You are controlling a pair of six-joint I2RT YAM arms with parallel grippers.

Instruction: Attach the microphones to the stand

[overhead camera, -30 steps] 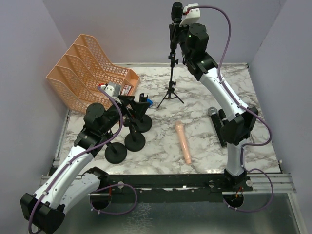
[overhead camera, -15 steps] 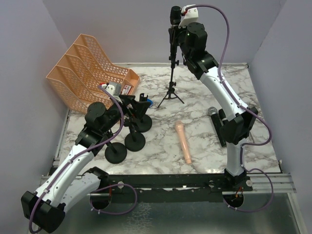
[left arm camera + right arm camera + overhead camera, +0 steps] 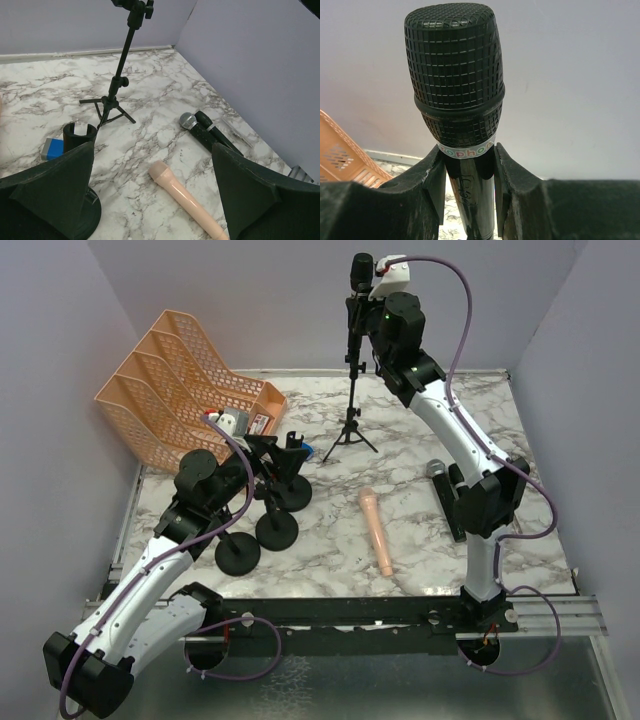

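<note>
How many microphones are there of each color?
Pink microphone: 1
All black: 2, the raised black microphone and the lying black microphone
Black microphone with silver head: 1
Total: 4

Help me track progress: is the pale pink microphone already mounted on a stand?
No, the pale pink microphone lies flat on the marble table.
</note>
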